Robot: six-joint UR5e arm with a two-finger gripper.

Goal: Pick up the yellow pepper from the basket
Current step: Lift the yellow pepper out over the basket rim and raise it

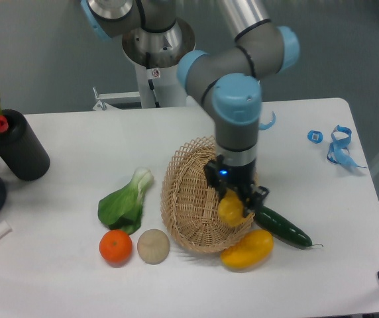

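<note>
Your gripper (234, 204) sat just right of the frame's centre, pointing down, its fingers pinched on the yellow pepper (230, 208). The pepper hung directly under the wrist, between the fingers, so the relation your next move turned on was pepper against rim: it sat at the right-hand edge of the basket (191, 199), and from this single view you could not tell whether it had cleared the woven wall or was touching it. The pepper was blocky with no real long axis; the fingers flanked it left and right, and only its front face showed.

Working from the near edge of the table back: the orange (115, 246) and the pale round vegetable (153, 246) lay at lower left, the smooth yellow squash (247, 249) touching or just beside the basket's lower right rim. The cucumber (281, 226) ran diagonally just right of the pepper, well below the right finger. The basket stood flat, its open top facing the camera. The bok choy (124, 203) lay to its left. Farther back, a black cylinder (18, 144) stood at the left and blue tape scraps (338, 145) at upper right.

You would have judged a straight lift safest, though any drift right would have passed well above the cucumber
</note>
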